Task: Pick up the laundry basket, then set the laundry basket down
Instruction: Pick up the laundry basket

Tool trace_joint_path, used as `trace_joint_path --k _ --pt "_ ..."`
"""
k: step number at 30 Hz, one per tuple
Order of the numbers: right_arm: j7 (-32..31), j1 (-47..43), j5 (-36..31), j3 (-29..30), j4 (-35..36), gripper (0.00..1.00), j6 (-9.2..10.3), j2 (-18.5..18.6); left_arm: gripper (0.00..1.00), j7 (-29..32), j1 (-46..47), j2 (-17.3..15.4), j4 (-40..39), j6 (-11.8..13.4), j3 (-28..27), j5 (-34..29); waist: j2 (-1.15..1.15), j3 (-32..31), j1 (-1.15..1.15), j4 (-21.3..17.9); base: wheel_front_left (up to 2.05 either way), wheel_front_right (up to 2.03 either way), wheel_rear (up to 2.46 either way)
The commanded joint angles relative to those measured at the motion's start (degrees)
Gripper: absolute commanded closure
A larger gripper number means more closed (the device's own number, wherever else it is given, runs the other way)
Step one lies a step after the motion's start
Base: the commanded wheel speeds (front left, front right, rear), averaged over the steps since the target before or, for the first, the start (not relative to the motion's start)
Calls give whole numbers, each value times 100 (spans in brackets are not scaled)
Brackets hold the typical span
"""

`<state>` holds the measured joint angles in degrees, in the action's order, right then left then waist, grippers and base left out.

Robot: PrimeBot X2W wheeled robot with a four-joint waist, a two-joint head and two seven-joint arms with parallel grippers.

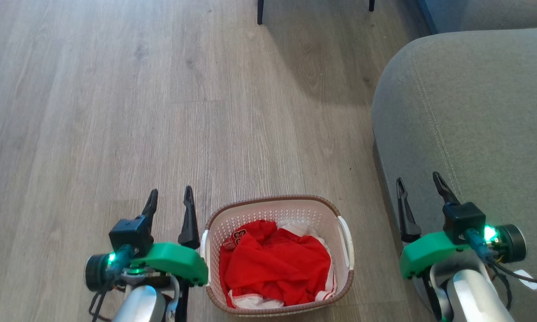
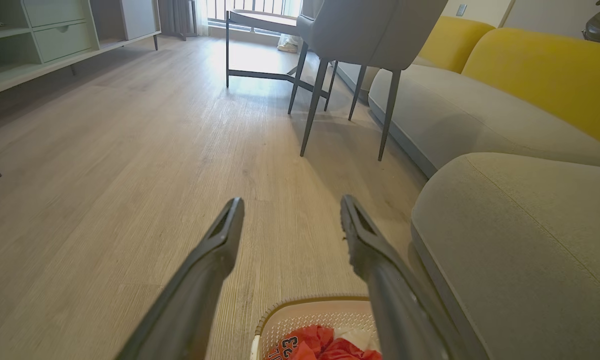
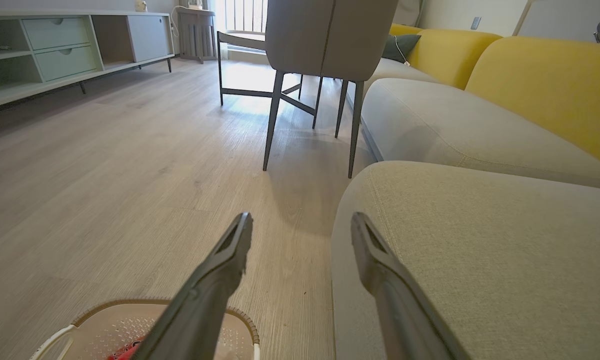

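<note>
We are looking steeply down from the head, close above the laundry basket on the wood floor. We are also looking low and forward along the left gripper and the right gripper, toward a grey chair. All three views are sharing the laundry basket, the wood floor and the grey sofa seat.
</note>
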<state>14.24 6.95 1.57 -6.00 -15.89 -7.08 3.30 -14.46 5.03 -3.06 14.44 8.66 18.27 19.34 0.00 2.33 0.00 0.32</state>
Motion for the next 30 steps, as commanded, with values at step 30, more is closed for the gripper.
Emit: trace_joint_path --k 30 --pt "75 356 39 -143 -3 0 -41 3 0 -54 326 18 -68 -32 -34 17 0 177 0 15 0 0 0"
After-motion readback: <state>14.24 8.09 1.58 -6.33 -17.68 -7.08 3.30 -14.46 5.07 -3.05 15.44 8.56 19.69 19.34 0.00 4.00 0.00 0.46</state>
